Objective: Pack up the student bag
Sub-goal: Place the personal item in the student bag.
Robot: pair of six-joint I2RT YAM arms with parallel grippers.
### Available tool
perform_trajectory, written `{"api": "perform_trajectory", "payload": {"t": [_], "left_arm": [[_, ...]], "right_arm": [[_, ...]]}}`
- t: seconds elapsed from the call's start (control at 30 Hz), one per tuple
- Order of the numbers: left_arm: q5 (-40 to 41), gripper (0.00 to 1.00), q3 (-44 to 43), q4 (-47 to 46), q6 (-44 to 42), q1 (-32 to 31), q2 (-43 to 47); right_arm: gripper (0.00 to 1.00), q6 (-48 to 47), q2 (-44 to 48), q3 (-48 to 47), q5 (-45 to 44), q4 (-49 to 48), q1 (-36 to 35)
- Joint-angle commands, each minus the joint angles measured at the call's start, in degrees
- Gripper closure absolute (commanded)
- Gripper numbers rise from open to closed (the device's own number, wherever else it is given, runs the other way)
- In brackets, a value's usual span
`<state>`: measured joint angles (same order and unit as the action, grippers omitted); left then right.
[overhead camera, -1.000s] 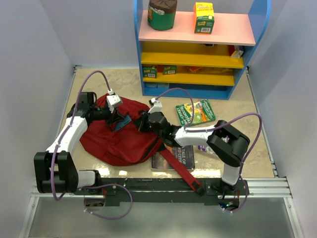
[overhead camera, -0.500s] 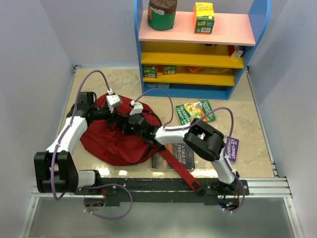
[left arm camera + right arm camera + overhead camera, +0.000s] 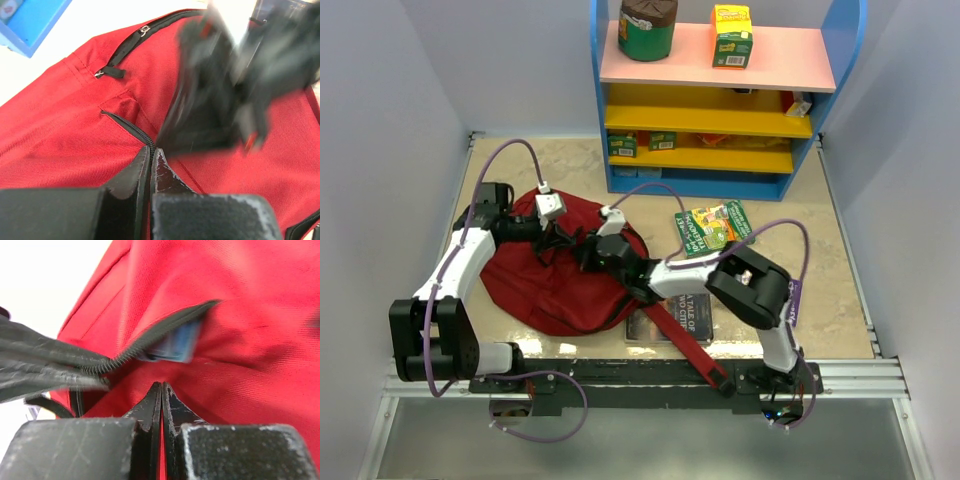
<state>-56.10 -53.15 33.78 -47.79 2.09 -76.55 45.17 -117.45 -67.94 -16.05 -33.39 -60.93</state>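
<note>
The dark red student bag lies on the table's left half, one long strap trailing toward the near edge. My left gripper is shut on the bag's zipper edge, holding up the lip of an opening. A blue item shows inside that opening. My right gripper is shut and empty. Its tips move over the red fabric just below the opening, close to the left gripper. It appears as a blurred black shape in the left wrist view.
A dark book lies partly under the bag's right edge and strap. A green book sits further back, and a purple one behind the right arm's elbow. The blue shelf unit with a jar and boxes stands at the back.
My right arm swung left across the bag until its shut gripper met the left one, then eased back slightly. The blue item seen at the opening earlier is now covered in the top view.
</note>
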Motion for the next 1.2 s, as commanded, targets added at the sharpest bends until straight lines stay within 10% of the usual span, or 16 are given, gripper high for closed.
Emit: {"api": "perform_trajectory", "payload": {"t": [0.0, 0.6, 0.83, 1.03, 1.17], "left_arm": [[-5.9, 1.0, -0.1, 2.5, -2.1, -0.6, 0.2], [-6.7, 1.0, -1.3, 5.2, -4.8, -0.6, 0.0], [-5.3, 1.0, -1.3, 5.2, -5.2, -0.6, -1.1], [-2.4, 0.36, -6.7, 16.6, -12.5, 1.5, -4.5], [-2.9, 0.28, -16.9, 32.2, -27.5, 5.2, -6.8]], "right_arm": [[1.0, -1.4, 11.3, 8.1, -6.0, -8.3, 1.3], [1.0, -0.5, -7.9, -17.2, -3.6, 8.5, 2.0], [1.0, -0.6, -1.9, -11.0, -3.0, 4.4, 2.0], [0.46, -0.8, 10.4, 2.4, -10.8, 6.5, 2.5], [0.43, -0.7, 16.7, 9.2, -12.2, 4.7, 2.4]]}}
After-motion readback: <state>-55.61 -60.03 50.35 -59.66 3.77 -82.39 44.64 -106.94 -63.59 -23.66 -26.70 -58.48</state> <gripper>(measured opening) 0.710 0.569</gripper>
